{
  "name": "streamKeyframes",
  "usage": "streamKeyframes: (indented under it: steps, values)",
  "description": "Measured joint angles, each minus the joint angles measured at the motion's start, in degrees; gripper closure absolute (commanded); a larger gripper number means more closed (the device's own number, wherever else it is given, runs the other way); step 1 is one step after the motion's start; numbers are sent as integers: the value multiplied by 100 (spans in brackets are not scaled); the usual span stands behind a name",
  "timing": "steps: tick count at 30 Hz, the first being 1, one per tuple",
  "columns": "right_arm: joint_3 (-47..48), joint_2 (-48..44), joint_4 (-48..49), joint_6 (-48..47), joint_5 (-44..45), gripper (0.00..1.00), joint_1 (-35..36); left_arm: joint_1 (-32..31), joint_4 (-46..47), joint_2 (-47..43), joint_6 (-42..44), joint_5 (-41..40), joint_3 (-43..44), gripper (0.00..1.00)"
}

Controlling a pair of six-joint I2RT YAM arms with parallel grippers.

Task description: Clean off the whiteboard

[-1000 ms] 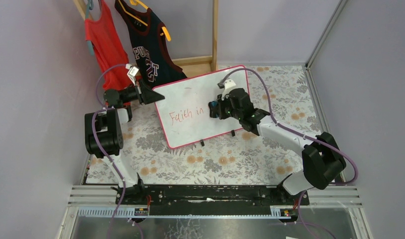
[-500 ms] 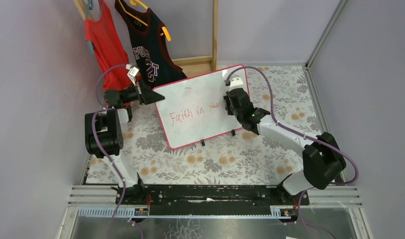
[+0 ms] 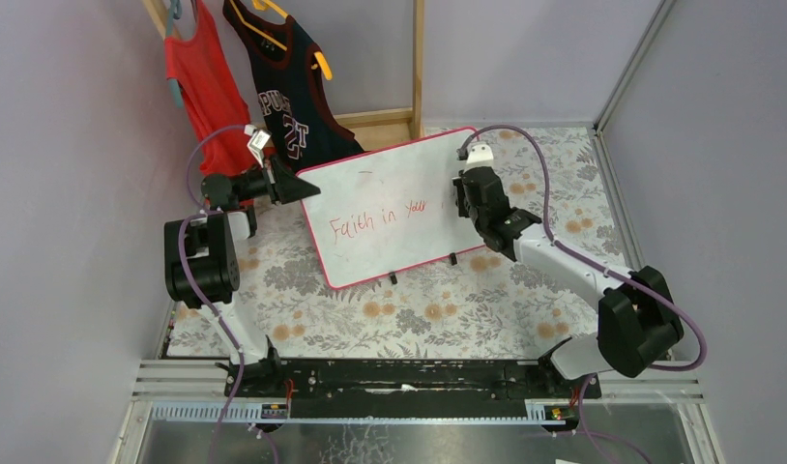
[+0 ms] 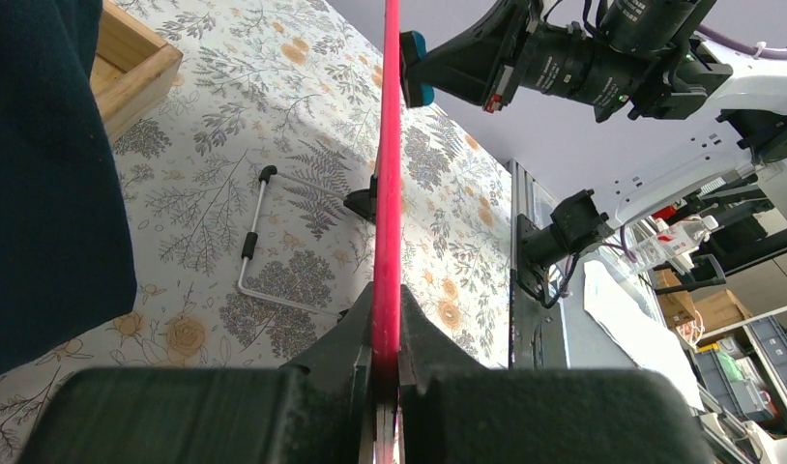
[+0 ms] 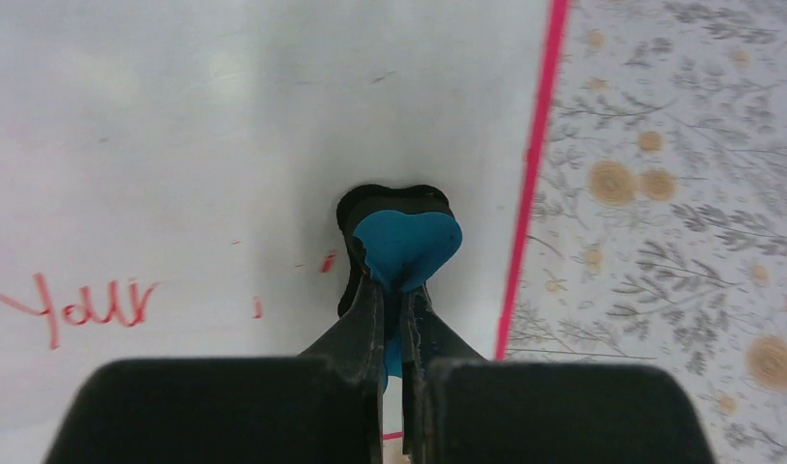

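The whiteboard (image 3: pixel 390 208), white with a pink-red frame, stands tilted on the floral table. Red lettering "Faith in Your" (image 3: pixel 375 217) runs across its lower middle. My left gripper (image 3: pixel 295 186) is shut on the board's left edge; the left wrist view shows the red frame (image 4: pixel 387 174) edge-on between the jaws. My right gripper (image 3: pixel 459 198) is shut on a blue eraser (image 5: pixel 401 246) with a black pad, pressed on the board's face near the right frame (image 5: pixel 533 174). Small red flecks (image 5: pixel 327 261) remain left of the eraser, and "Your" (image 5: pixel 85 307) shows further left.
A red top (image 3: pixel 204 87) and a dark jersey (image 3: pixel 288 97) hang behind the board's left end beside a wooden frame (image 3: pixel 417 68). A wire stand (image 4: pixel 259 237) lies on the table behind the board. Purple walls enclose the table.
My right gripper has swept the eraser rightward across the board from its middle to near the right frame, uncovering the word "Your". The left gripper and board have stayed put.
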Motion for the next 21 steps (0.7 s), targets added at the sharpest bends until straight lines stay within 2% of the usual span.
streamKeyframes:
  steps: [12,15,21]
  values:
    - [-195,157,444,345,-1346,100,393,0,0,0,0,-2,0,100]
    - [-195,160,431,358,-1266,100,472,0,0,0,0,-2,0,100]
    - [-188,247,181,343,-463,100,398,-7,0,0,0,-4,-2,100]
